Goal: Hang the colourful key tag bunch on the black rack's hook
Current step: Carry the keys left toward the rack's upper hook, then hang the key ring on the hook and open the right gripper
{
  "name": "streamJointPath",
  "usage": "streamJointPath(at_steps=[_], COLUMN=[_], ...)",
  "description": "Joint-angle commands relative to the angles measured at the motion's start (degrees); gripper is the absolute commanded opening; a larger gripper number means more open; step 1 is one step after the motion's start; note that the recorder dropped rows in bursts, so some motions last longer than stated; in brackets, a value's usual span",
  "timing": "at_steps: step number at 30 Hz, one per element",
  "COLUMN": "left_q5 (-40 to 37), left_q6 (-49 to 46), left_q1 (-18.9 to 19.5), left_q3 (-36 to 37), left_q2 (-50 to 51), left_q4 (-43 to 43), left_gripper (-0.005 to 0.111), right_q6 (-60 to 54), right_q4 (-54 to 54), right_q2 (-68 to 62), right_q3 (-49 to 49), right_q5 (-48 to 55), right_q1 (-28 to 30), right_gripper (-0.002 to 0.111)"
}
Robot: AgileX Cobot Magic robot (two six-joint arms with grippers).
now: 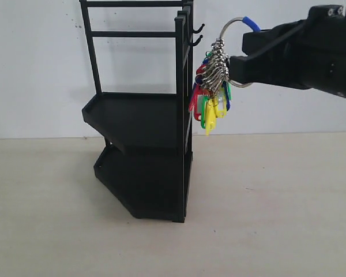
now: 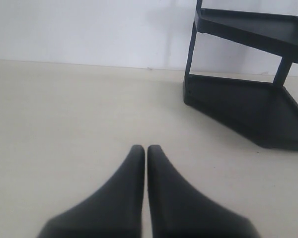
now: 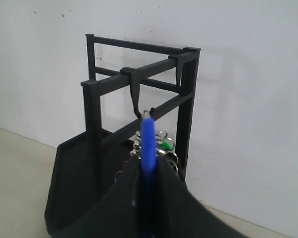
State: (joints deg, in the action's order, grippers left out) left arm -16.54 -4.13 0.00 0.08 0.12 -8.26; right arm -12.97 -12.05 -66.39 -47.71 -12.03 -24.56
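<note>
Right end effector (image 1: 235, 70) on blue-sleeved ring (image 1: 251, 23) of tag bunch (image 1: 210, 104)

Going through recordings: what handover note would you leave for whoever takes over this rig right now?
Right gripper: shut on the blue-sleeved ring of the colourful plastic key tag bunch, held in the air beside the tall black metal rack.
Left gripper: shut, empty, low over the pale table.
Done: bunch gripped and raised to hook height.
Left: slip the ring over the lower small black curved hook, then release.
</note>
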Motion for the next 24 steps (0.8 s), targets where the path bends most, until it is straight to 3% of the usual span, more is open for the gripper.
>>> streamJointPath(at_steps=[1, 4, 8, 11, 15, 24], left_q5=[0.24, 0.24, 0.24, 0.24, 0.24, 0.24], left_q6=[-0.2, -0.2, -0.2, -0.2, -0.2, -0.2], left_q1=[0.04, 0.04, 0.04, 0.04, 0.04, 0.04], left_q3=[-0.08, -0.08, -0.08, -0.08, -0.08, -0.08], left_q2=[-0.12, -0.12, -0.12, -0.12, -0.12, -0.12], left_q4=[0.18, 0.18, 0.18, 0.18, 0.18, 0.18], left_gripper=[0.004, 0.004, 0.004, 0.004, 0.004, 0.004], right_q6=[-5.67, -13.37, -37.13, -47.16, -49.08, -58.2], right_q4=[-1.06, -6.27, -30.3, -43.05, -48.08, -52.9], right_q2=[-3.33, -5.05, -6.16, -6.27, -6.27, -8.21], right_q3=[-3.46, -3.86, -3.86, -3.86, -3.86, -5.03], right_q5=[-0.28, -2.34, -8.0, -9.92, -12.65, -29.36], right_q1=[0.05, 0.05, -0.06, -0.06, -1.9, -14.15], right_gripper=[0.0, 0.0, 0.0, 0.0, 0.0, 0.0])
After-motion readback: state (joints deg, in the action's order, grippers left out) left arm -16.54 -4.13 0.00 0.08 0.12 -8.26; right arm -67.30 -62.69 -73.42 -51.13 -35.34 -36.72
